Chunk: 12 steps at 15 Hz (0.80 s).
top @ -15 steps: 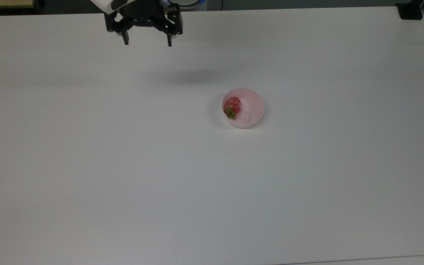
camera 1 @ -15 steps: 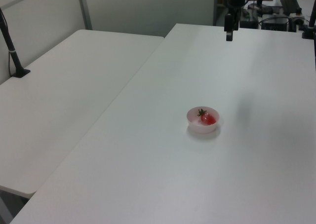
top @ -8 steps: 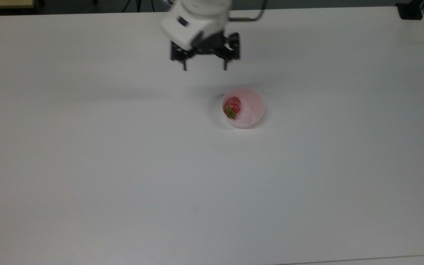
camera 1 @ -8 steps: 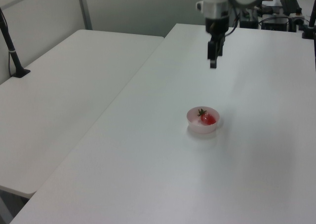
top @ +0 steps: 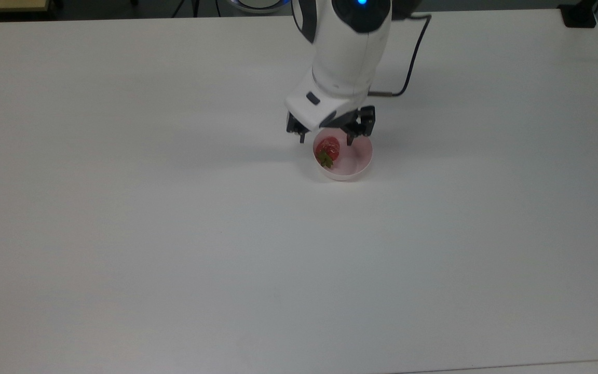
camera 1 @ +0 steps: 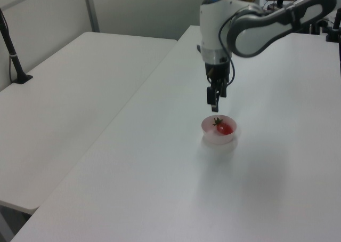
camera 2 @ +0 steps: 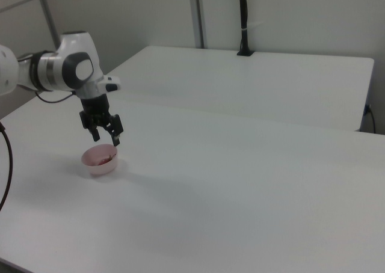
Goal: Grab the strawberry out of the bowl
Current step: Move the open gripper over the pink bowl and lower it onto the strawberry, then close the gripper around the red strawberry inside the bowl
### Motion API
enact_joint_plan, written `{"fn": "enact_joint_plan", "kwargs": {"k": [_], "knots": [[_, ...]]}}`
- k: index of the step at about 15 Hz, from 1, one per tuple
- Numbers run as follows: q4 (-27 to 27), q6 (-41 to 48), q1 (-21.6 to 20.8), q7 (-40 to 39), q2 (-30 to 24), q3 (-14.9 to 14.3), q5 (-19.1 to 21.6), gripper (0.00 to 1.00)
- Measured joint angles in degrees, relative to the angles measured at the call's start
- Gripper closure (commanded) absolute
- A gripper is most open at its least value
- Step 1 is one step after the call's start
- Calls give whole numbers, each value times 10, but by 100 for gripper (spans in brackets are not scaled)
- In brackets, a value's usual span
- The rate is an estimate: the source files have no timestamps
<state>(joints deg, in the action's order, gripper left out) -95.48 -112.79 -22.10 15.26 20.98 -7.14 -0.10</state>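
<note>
Swinging in from the worktop's point(top: 122, 234) far edge, the open pincer point(top: 326, 136) now hangs just above the bowl's point(top: 362, 160) 12 o'clock rim; the strawberry point(top: 328, 149) lies inside at 9 o'clock, ungrasped, descent likely next.

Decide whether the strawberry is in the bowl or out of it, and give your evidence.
In. The strawberry lies inside the bowl against its wall on the top view's left, below the rim, with the open end effector above it.
</note>
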Motion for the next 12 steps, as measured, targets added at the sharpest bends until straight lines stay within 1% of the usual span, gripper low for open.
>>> {"fn": "enact_joint_plan", "kwargs": {"k": [1, 5, 9, 12], "knots": [[0, -16, -5, 8, 16, 1, 0, 10], [-1, -41, -22, 33, 45, 2, 0, 11], [0, -50, -31, 44, 55, 3, 0, 14], [-2, -50, -31, 45, 59, 3, -2, 14]]}}
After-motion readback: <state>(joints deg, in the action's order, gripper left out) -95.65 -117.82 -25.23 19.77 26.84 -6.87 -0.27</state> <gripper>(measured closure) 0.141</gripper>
